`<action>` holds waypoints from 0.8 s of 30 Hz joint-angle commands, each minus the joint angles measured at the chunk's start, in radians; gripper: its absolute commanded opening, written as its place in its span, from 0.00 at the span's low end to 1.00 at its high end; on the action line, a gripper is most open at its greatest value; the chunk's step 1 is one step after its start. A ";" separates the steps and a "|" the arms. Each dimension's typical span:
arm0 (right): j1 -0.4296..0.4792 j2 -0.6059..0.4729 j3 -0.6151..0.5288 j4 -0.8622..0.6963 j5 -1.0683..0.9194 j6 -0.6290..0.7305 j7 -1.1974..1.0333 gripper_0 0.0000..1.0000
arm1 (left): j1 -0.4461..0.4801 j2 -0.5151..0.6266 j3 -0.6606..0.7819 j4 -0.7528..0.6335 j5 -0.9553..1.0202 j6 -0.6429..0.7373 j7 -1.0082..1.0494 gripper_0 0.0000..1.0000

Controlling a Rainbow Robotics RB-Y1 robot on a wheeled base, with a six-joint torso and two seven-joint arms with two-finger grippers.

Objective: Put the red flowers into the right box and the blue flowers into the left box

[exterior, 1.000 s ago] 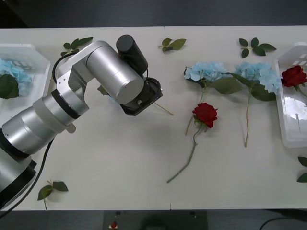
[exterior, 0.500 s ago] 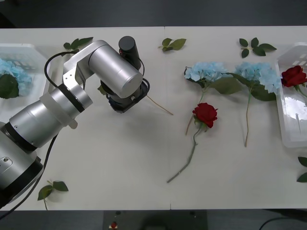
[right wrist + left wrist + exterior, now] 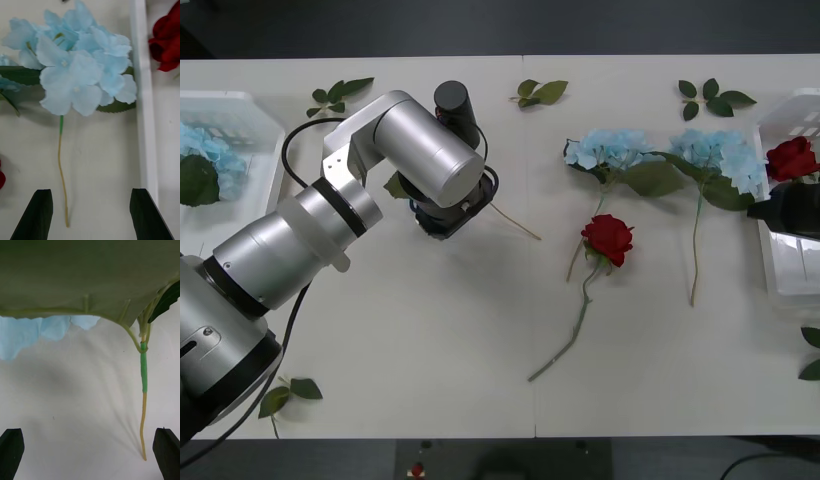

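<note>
A blue flower (image 3: pixel 26 337) lies under my left arm (image 3: pixel 430 160); its big leaf (image 3: pixel 90 273) sits close above the open left gripper (image 3: pixel 88 432), and its stem (image 3: pixel 515 223) pokes out to the right. Two more blue flowers (image 3: pixel 610 148) (image 3: pixel 720 152) lie at the back right. One blue flower (image 3: pixel 205 145) rests in the left box (image 3: pixel 245 105). A red flower (image 3: pixel 608 238) lies mid-table, and another (image 3: pixel 792 158) is in the right box (image 3: pixel 780 290). My right gripper (image 3: pixel 785 215) hangs open over that box's near wall, facing a blue flower (image 3: pixel 80 71) beside the rim (image 3: pixel 144 112).
Loose green leaf sprigs lie at the back (image 3: pixel 540 92) (image 3: pixel 715 98) (image 3: pixel 340 92), near the front left edge (image 3: pixel 290 392) and at the right edge (image 3: pixel 812 355). Bare table stretches across the front middle.
My left arm has turned and drawn a little left over the blue flower, whose stem has stayed put. The right gripper has come into the front view from the right edge.
</note>
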State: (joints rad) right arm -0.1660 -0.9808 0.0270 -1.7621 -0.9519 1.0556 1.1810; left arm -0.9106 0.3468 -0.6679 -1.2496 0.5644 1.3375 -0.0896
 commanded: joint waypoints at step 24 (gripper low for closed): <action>-0.319 0.329 0.191 0.300 0.450 -0.031 -0.110 0.60 | -0.192 -0.147 -0.042 0.351 0.023 -0.113 -0.013 1.00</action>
State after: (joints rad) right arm -0.4409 -0.6478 0.2185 -1.4772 -0.5141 1.0384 1.0597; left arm -1.0465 0.2122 -0.6957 -0.9010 0.5824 1.2410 -0.0902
